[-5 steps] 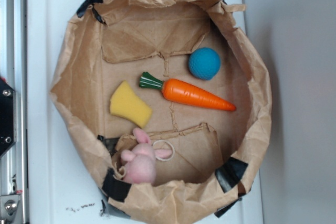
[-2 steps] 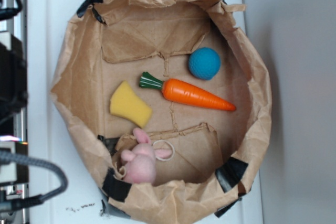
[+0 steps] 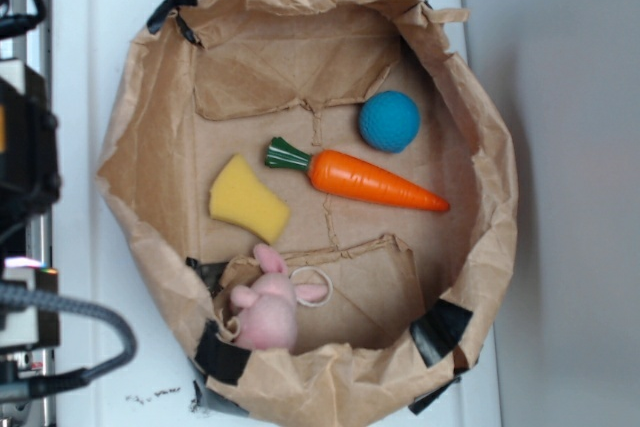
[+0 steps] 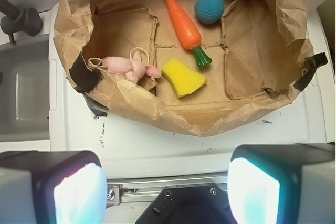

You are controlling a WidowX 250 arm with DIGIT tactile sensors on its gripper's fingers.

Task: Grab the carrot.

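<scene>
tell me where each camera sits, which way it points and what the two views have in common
Exterior: overhead, looking straight down into the paper bag; dark arm parts and a cable show at the left edge.
Wrist: on the arm, looking down and forward into the bag from outside its rim; the open gripper has its two fingers in the bottom corners.
Shared: carrot, blue ball, yellow sponge, pink toy.
</scene>
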